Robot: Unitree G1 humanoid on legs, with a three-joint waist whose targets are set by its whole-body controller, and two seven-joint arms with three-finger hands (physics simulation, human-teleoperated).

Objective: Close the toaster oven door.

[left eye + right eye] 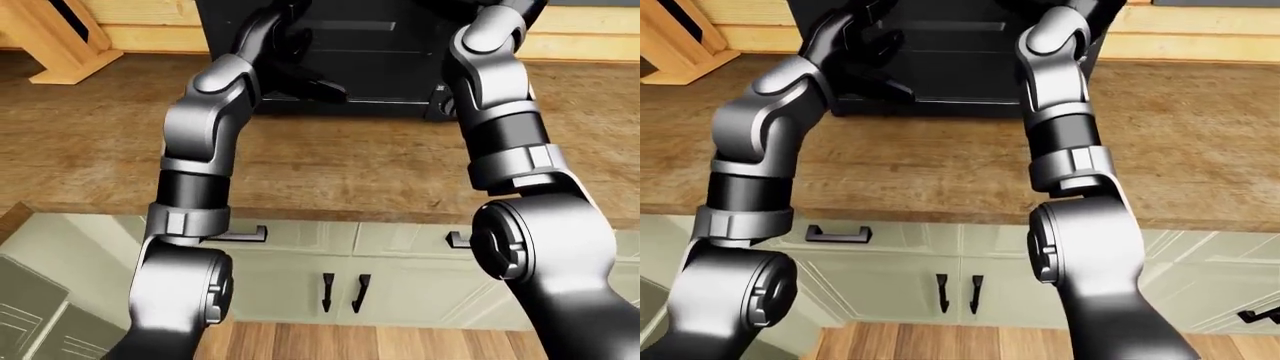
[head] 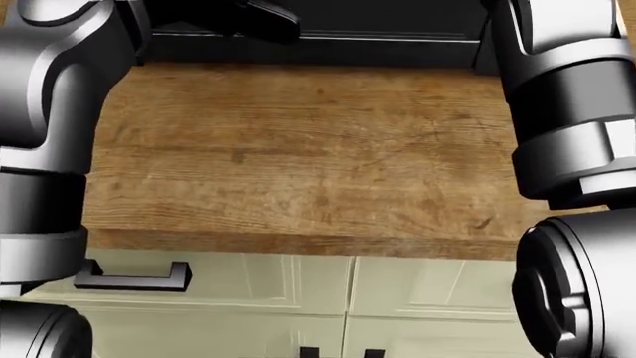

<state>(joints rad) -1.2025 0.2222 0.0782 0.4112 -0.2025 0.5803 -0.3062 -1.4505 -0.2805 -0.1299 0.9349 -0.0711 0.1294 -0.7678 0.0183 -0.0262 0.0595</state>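
Two hands raised against black toaster oven (image 1: pixel 370 67), left hand (image 1: pixel 300 71) at its door

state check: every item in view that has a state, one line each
toaster oven: upright on the counter, whether its door is open or closed cannot be told
left hand: raised against the oven, fingers spread
right hand: hidden at the oven's upper right, finger state unclear
cabinet doors: closed
drawer: closed

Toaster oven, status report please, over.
Both arms raised at the toaster oven. Left hand against its dark face, fingers spread; right hand out of frame. Door state unclear. Wooden counter holds nothing else visible.
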